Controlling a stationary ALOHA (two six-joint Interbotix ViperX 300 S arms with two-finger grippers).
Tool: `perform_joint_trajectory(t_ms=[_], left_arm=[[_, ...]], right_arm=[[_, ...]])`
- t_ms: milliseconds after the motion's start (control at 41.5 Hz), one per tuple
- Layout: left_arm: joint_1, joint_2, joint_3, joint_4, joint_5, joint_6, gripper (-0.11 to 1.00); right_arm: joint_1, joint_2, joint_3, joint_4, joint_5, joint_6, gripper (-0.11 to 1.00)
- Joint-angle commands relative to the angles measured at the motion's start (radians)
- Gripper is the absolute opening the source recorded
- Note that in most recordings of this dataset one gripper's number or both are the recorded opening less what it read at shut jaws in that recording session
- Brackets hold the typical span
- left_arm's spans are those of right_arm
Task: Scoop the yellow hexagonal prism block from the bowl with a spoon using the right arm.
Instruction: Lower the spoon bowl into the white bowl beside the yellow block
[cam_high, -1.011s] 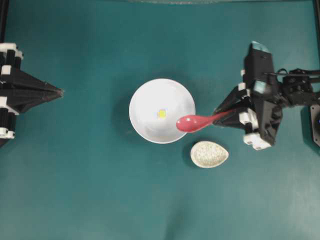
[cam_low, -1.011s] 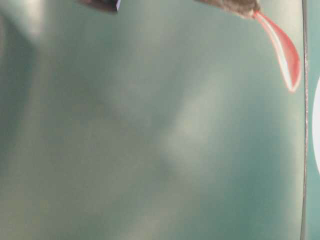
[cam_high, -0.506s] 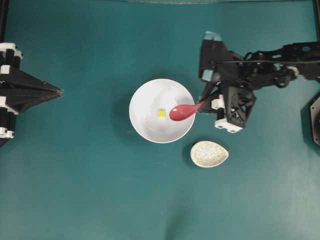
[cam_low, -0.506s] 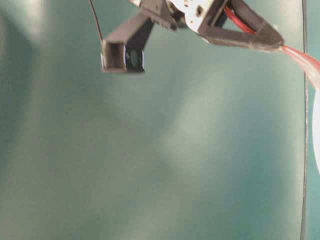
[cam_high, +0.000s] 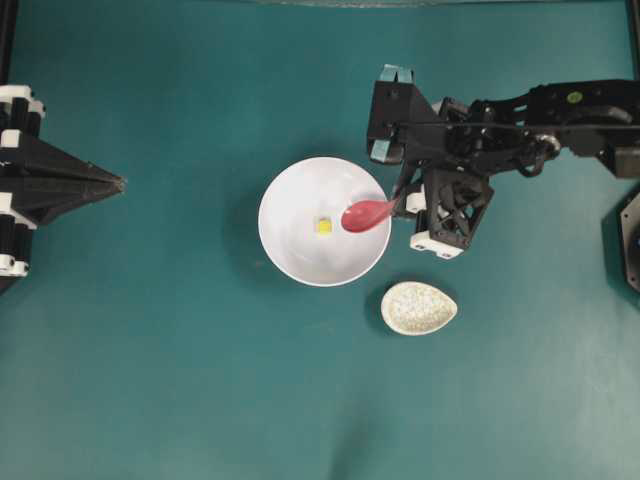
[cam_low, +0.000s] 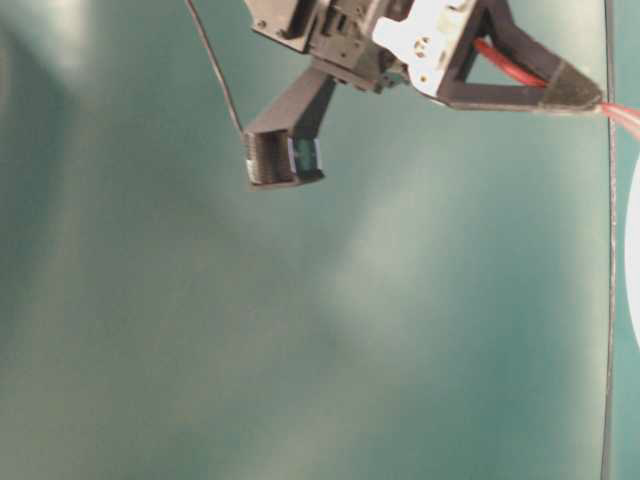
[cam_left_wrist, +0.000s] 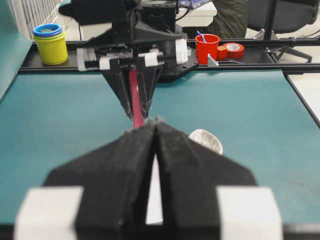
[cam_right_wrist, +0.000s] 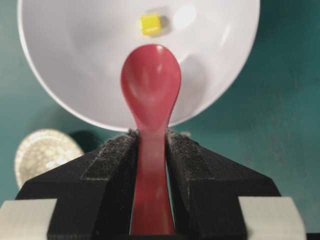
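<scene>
The right pincer (cam_right_wrist: 151, 145) is clenched on the spoon's (cam_right_wrist: 150, 82) straight handle, its glossy pink-red oval scoop over the smooth white round bowl (cam_high: 290, 240). The tiny yellow block (cam_right_wrist: 150, 23) lies on the bowl's floor just beyond the scoop tip, apart from it. The left pincer (cam_high: 118, 184) is closed, holding nothing, well apart, high above the teal bench (cam_high: 200, 380).

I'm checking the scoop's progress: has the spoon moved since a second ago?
Yes. In the overhead view the spoon went from the bowl's lower-right rim up and inward, nearer the yellow block.
</scene>
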Motion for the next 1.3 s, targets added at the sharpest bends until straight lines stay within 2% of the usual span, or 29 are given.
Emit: perform_joint_trajectory(t_ms=[0, 794, 1276], left_arm=[[0.000, 0.006, -0.017, 0.003, -0.006, 0.002, 0.00], [0.002, 0.006, -0.017, 0.003, -0.006, 0.002, 0.00], [0.000, 0.006, -0.017, 0.003, -0.005, 0.002, 0.00]], right_arm=[[-0.003, -0.003, -0.025, -0.002, -0.006, 0.003, 0.24], [0.026, 0.141, -0.095, 0.002, -0.075, 0.009, 0.24], [0.031, 0.173, -0.135, 0.011, -0.192, 0.009, 0.24]])
